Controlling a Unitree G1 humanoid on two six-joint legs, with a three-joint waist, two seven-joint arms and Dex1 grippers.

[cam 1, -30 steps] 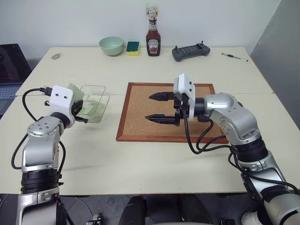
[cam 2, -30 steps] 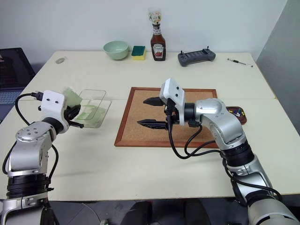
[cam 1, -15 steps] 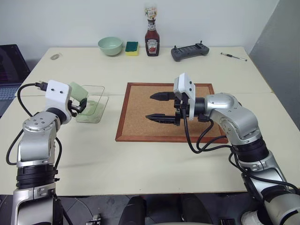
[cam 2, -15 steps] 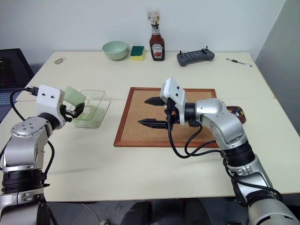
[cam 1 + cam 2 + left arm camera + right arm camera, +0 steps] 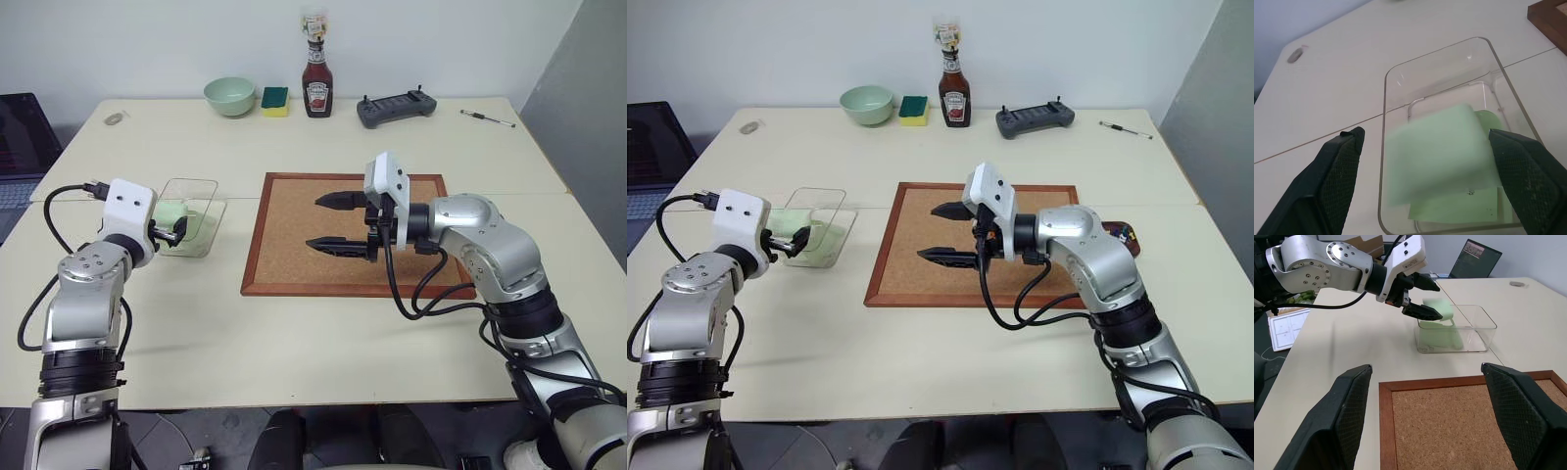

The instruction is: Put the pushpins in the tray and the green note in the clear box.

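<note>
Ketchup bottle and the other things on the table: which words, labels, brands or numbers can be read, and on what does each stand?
ketchup bottle: it carries a white label, but the print is too small to read.
controller: no readable marking.
laptop screen: content too blurred to read.
paper sheet beside the table: lines only, nothing readable.
No other text shows.

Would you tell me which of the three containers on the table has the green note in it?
The clear box at the open left gripper holds the green note; the pale green bowl and the tray do not.

Tray (image 5: pixel 1122 235) half hidden behind the right arm; green note (image 5: pixel 1442 152) blurred.
</note>
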